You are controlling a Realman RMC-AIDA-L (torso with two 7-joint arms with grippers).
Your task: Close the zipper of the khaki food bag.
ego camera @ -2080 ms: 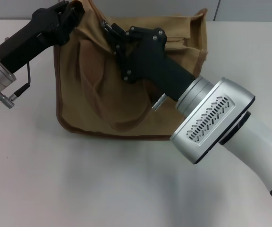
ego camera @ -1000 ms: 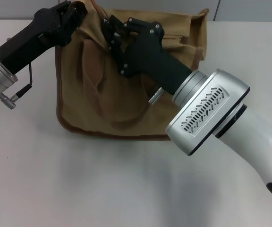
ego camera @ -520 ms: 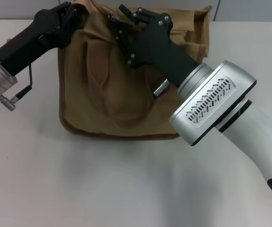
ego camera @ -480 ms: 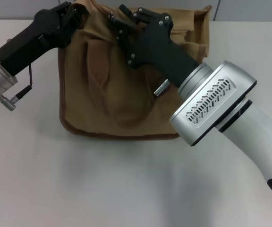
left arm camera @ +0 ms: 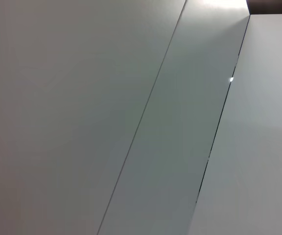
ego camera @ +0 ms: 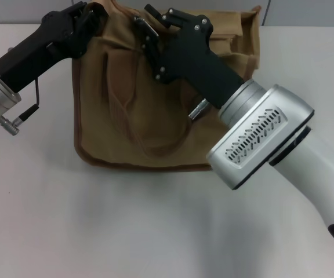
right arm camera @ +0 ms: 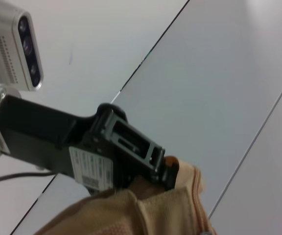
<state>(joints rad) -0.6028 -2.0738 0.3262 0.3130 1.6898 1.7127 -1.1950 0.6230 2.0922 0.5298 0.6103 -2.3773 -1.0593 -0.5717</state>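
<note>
The worktop [ego camera: 97, 220] is a plain white surface, and behind its far edge stands a grey wall [left arm camera: 82, 98] made of flat panels with thin seams between them. The khaki food bag [ego camera: 126, 116] lies near the far edge of the worktop, a little toward the left side, with its top panel at the far side. One flat handle [ego camera: 155, 152] makes a loop across the front of the bag.

The right gripper [ego camera: 149, 23] reaches over the bag from the near right and is at the top panel, where the zipper should be; the zipper itself is mostly hidden behind the black gripper body, and the fingers are partly open.

The left gripper [ego camera: 94, 8] is at the far left corner of the bag. In the right wrist view its fingers [right arm camera: 169, 172] are pressed together on the tan cloth of this corner.
</note>
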